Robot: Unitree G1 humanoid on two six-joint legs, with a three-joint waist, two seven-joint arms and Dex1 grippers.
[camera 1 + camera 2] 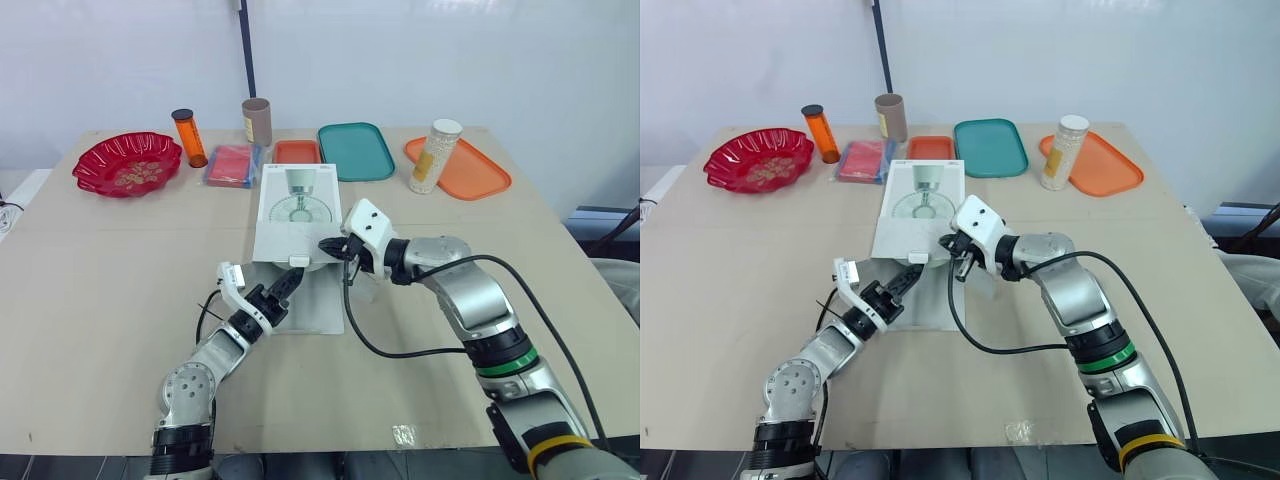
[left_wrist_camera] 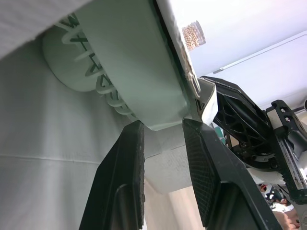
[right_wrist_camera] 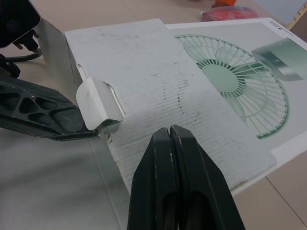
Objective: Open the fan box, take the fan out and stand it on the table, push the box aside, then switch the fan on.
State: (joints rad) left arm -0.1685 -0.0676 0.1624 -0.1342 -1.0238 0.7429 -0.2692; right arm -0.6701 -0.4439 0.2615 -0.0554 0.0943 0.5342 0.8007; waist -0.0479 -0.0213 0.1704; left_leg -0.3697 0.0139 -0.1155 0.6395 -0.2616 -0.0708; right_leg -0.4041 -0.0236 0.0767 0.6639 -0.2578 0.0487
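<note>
No lettering is legible, even on the fan box (image 1: 295,205).

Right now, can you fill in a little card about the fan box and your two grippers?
Fan box: lying flat mid-table, near end flap open
Fan: pale green, showing at the box's open end
Left gripper: partly open, at the open end, by the fan
Right gripper: shut, over the box's near edge
Behind the box: red dish, orange bottle, teal tray, orange tray
</note>
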